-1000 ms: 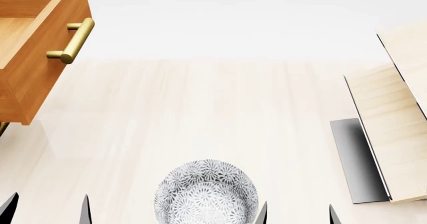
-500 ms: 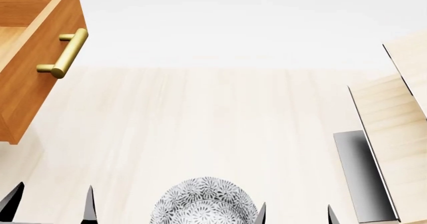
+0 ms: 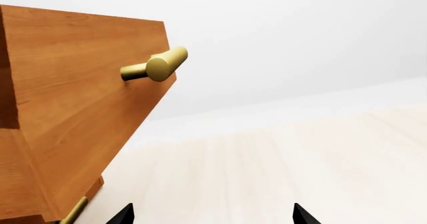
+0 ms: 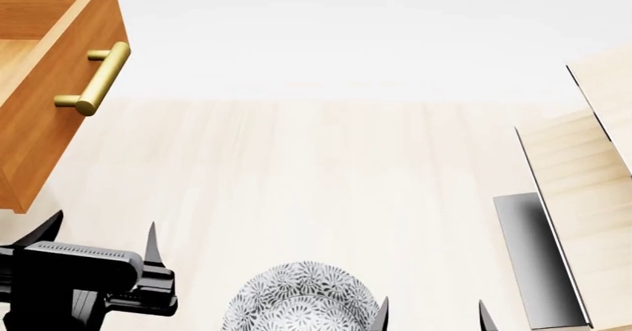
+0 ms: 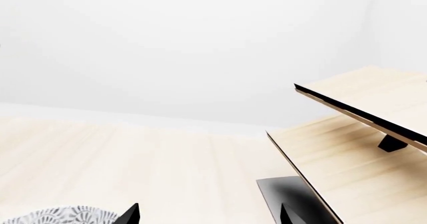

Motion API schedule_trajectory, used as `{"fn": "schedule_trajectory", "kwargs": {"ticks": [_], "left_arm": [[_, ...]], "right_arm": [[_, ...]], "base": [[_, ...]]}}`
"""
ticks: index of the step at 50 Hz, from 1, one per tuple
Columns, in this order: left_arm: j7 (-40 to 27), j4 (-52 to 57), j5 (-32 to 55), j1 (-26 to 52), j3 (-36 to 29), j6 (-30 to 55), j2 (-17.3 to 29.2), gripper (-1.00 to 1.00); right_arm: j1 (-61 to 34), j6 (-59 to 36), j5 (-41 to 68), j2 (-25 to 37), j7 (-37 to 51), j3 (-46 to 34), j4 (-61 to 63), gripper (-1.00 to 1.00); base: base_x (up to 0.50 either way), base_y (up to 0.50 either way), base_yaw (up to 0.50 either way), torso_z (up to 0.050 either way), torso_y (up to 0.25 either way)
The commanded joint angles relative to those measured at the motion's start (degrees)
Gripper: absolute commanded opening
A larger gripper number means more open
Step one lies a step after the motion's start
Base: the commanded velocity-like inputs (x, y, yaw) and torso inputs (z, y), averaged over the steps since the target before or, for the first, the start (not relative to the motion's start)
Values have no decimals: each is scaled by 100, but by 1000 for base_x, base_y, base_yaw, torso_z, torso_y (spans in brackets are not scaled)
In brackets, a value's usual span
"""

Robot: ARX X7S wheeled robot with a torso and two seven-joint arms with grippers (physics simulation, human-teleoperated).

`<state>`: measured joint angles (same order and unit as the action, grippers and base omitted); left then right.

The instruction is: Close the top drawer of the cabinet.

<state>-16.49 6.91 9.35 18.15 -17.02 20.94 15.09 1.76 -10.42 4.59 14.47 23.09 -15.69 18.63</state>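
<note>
Beside the top drawer (image 4: 44,101) front edge, open tabletop (image 4: 296,168)

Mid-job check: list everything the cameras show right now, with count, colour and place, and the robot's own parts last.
top drawer: one, orange-brown wood, pulled open, far left of head view.
brass handle: one, on the drawer's front panel.
second brass handle: one, only partly seen below the drawer.
bowl: one, grey-white patterned, near centre of the table.
rack: one, pale wood on a black base, right side.
table: one, pale wood.
left gripper: black, open, empty, below the drawer.
right gripper: black, open, empty, beside the bowl.
</note>
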Motion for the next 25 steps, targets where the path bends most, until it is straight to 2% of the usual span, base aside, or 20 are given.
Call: {"fn": "schedule_trajectory", "kwargs": {"ticks": [1,8,10,12,13,16,25], "left_arm": [[199,-658,67,576,-22,27,-28,100],[365,-1832,-298,1383,-439,-136,-191,100],[365,-1832,-298,1383,-439,-136,-191,100],[428,-2925,-621,1985,-777,-356,-400,100],[429,-2967,-621,1999,-781,-383,-407,100],[465,-4299,-771,2620,-941,-817,-691,100],[481,-6097,-833,3511,-1044,-1490,-1120,100]], "right_arm": [[-51,-21,6,-12,41,-44,-41,100],[-89,-12,2,-22,57,-77,-114,100],[-77,-13,14,-8,59,-71,-104,100],[-48,6,19,9,66,-65,-75,100],[-49,7,20,11,68,-67,-76,100],[-59,15,31,12,66,-81,-110,100],[-84,21,36,11,89,-115,-135,100]], "base": [[0,0,0,0,0],[0,0,0,0,0],[0,0,0,0,0],[0,0,0,0,0],[0,0,0,0,0],[0,0,0,0,0],[0,0,0,0,0]]}}
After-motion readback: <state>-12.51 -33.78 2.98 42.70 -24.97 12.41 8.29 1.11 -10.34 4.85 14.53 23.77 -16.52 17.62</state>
